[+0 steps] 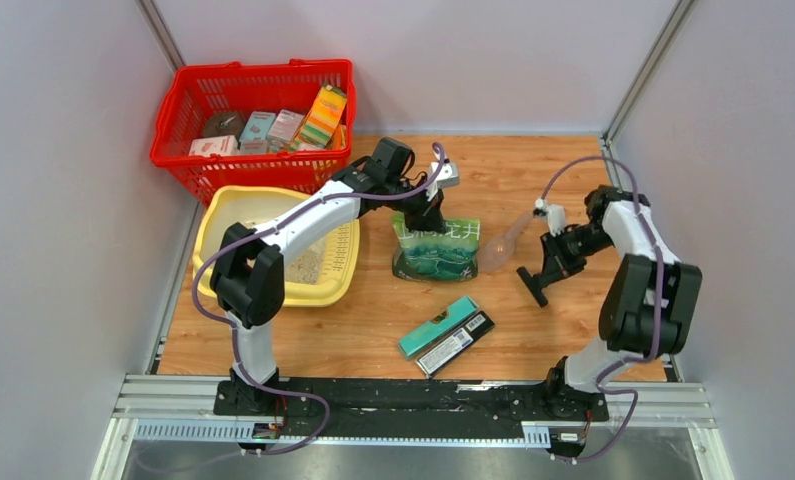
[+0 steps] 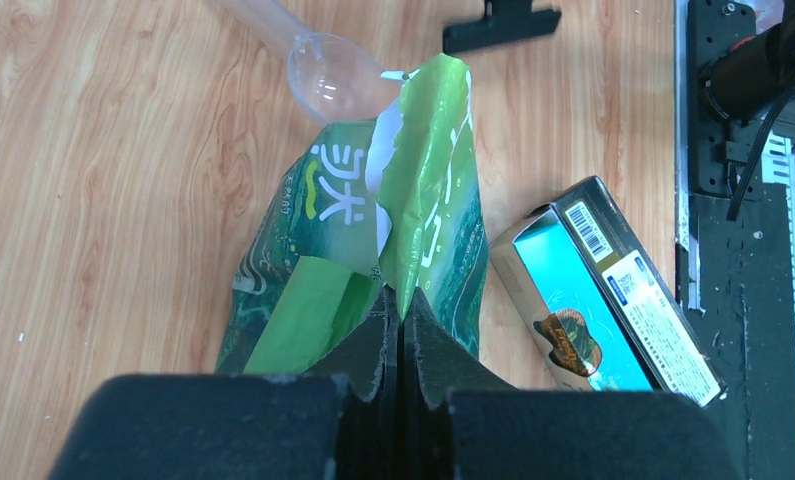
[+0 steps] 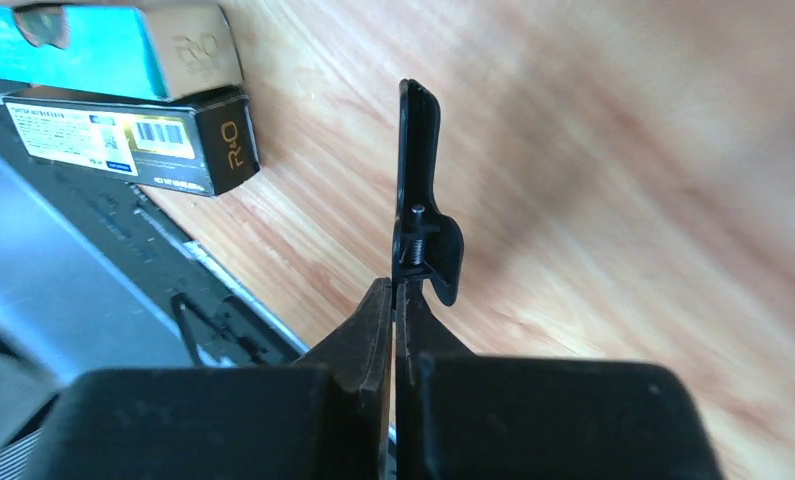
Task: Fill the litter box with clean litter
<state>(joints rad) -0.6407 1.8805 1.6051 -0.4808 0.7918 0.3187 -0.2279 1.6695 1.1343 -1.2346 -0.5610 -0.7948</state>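
The pale-yellow litter box point(image 1: 235, 195) sits at the left of the table, with a patch of beige clean litter point(image 1: 308, 262) on its floor, partly hidden by my left arm. My left gripper point(image 1: 428, 212) point(image 2: 401, 295) is shut on the torn top edge of the green litter bag point(image 1: 438, 250) point(image 2: 423, 180), which stands upright at mid-table. My right gripper point(image 1: 551, 262) point(image 3: 395, 285) is shut on one handle of a black bag clip point(image 1: 533, 285) point(image 3: 420, 180), to the right of the bag.
A translucent scoop point(image 1: 503, 245) point(image 2: 328, 75) lies between the bag and the clip. A teal box point(image 1: 438, 325) and a black box point(image 1: 456, 343) lie side by side in front of the bag. A red basket point(image 1: 253, 110) of goods stands behind the litter box.
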